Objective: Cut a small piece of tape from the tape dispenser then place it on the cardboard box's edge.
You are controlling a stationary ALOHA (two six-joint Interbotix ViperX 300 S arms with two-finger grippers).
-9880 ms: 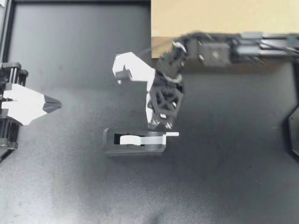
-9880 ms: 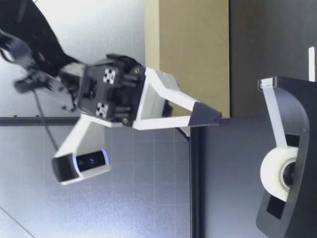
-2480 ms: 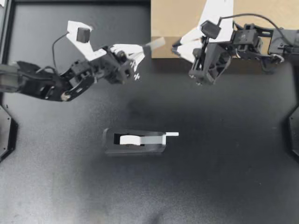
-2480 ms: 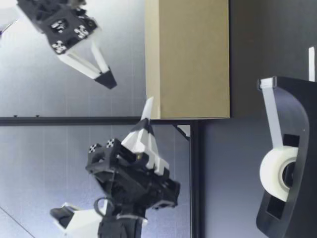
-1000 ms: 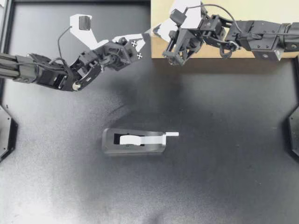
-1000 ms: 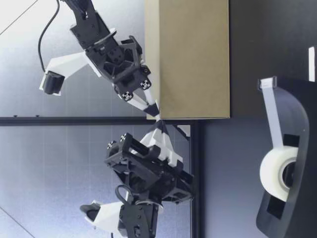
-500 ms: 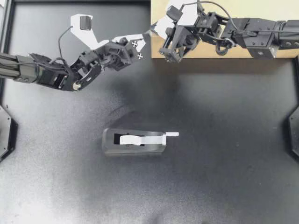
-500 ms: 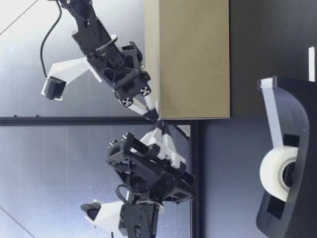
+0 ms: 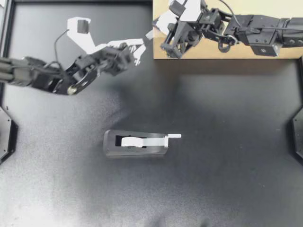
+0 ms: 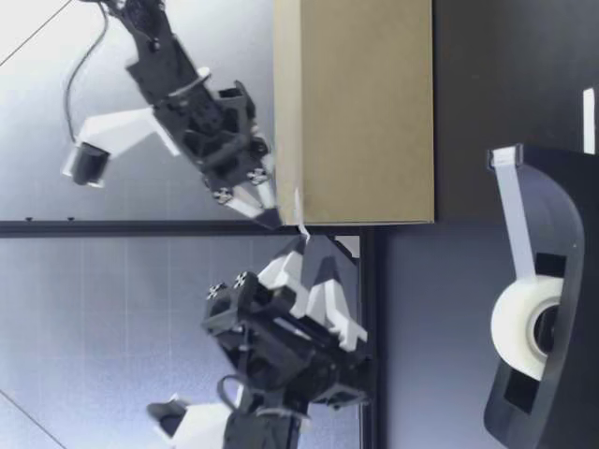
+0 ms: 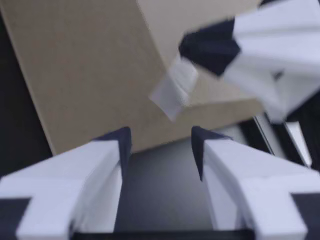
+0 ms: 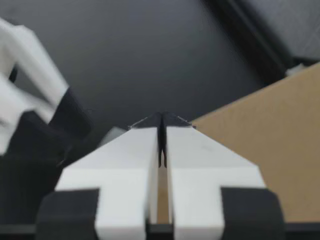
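Note:
The cardboard box (image 9: 274, 8) stands at the back right of the table. A small tape piece (image 9: 149, 34) clings to its near left corner edge. My right gripper (image 9: 156, 29) is shut, with its tip against that tape (image 11: 175, 92). My left gripper (image 9: 141, 51) hangs open just left of the corner, nothing between its fingers (image 11: 112, 150). In the low view the tape (image 10: 299, 217) hangs at the box's top corner, between my right gripper (image 10: 264, 213) and my left gripper (image 10: 309, 267). The black tape dispenser (image 9: 111, 142) sits mid-table, a strip lying low by its base, below the cutter.
The dispenser (image 10: 552, 187) stands close to the low camera, its white roll (image 10: 519, 323) facing it. The black table surface (image 9: 227, 142) stretches around it. The box's brown side wall (image 12: 265, 130) is beside my right gripper.
My left gripper has opened, let go of the tape piece and drawn back a little to the left. The tape stays at the box corner under my right gripper's tip.

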